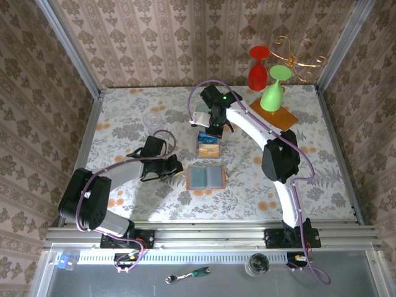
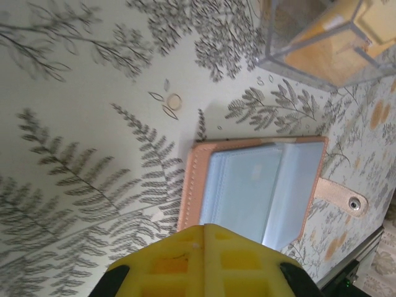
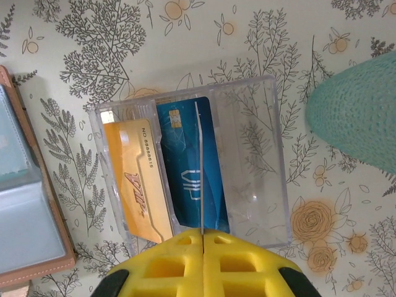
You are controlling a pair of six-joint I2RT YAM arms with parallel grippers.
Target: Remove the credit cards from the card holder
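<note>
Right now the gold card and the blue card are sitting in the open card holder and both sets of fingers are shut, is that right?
Not quite. The gold card and the blue card are sitting in the clear plastic tray beside the open card holder, as the right wrist view shows. The left fingers and right fingers are shut, as you said.
</note>
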